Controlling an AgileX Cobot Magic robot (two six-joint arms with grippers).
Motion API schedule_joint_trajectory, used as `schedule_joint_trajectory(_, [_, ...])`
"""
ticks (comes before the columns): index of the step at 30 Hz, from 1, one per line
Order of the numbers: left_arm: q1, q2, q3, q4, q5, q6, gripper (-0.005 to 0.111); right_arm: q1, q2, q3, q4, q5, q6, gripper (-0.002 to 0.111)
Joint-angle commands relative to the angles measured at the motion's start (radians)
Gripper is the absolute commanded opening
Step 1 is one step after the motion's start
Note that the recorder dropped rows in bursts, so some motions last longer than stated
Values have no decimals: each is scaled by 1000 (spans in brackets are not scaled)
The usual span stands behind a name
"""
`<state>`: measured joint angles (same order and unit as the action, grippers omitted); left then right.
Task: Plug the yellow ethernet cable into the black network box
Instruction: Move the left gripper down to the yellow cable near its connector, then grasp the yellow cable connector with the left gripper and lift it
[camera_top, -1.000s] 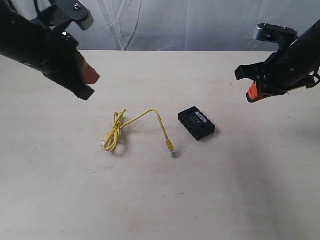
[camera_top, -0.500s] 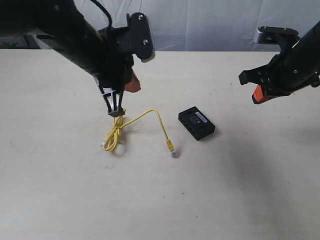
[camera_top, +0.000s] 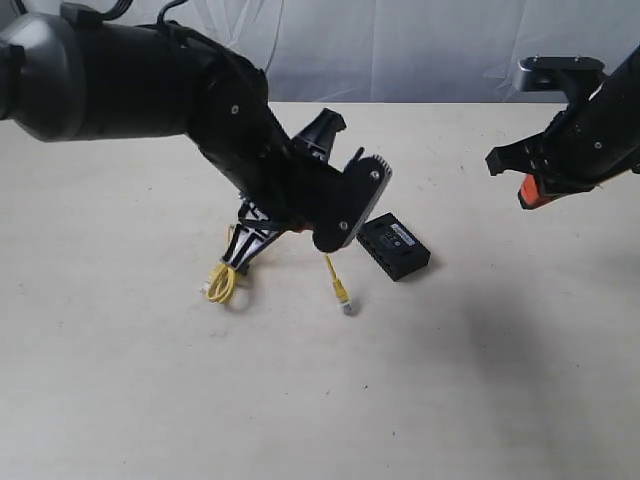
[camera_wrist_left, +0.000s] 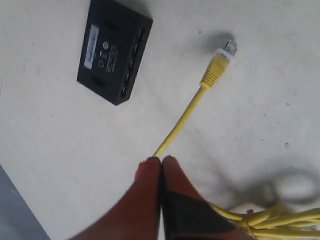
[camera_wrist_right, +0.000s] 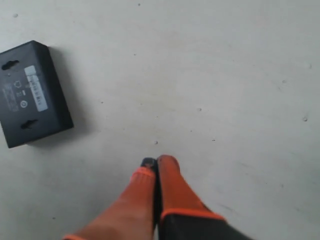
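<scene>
The thin bright yellow ethernet cable (camera_top: 222, 280) is lying on the pale tabletop (camera_top: 420, 380), its knotted loops bunched at 1 end and a straight run leading to a clear plug with a yellow boot (camera_wrist_left: 220, 62) at the other. The small flat black plastic network box (camera_top: 393, 246) is sitting just beside that plug, apart from it, with a row of ports (camera_wrist_left: 132, 62) facing the cable. The left gripper (camera_wrist_left: 161, 162) is hanging low over the cable's middle stretch, its 2 orange fingers pressed together with nothing between them. The right gripper (camera_wrist_right: 155, 162) is hovering above bare table, well apart from the box, jaws likewise closed and empty.
</scene>
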<state>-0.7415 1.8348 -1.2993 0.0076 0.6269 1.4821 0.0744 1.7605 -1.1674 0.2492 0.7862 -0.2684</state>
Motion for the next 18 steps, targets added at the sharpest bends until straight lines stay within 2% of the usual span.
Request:
schedule_joint_trajectory(1, [-28, -1, -7, -28, 17, 141, 0, -3, -6, -4, -26, -10, 18, 0])
schedule_joint_trajectory(4, [-30, 19, -7, -31, 41, 258, 0, -3, -6, -4, -24, -12, 18, 0])
schedule_joint_trajectory(9, [-46, 85, -7, -30, 13, 256, 0, -3, -6, -4, -24, -19, 18, 0])
schedule_joint_trajectory(11, [-73, 87, -7, -2, -22, 182, 0, -3, -6, -4, -24, -22, 18, 0])
schedule_joint_trajectory(16, [-164, 97, -7, 389, -37, -154, 0, -3, -6, -4, -16, -22, 18, 0])
schedule_joint_trajectory(18, [-185, 115, -7, 488, -35, -235, 0, -3, -6, -4, -14, -22, 18, 0])
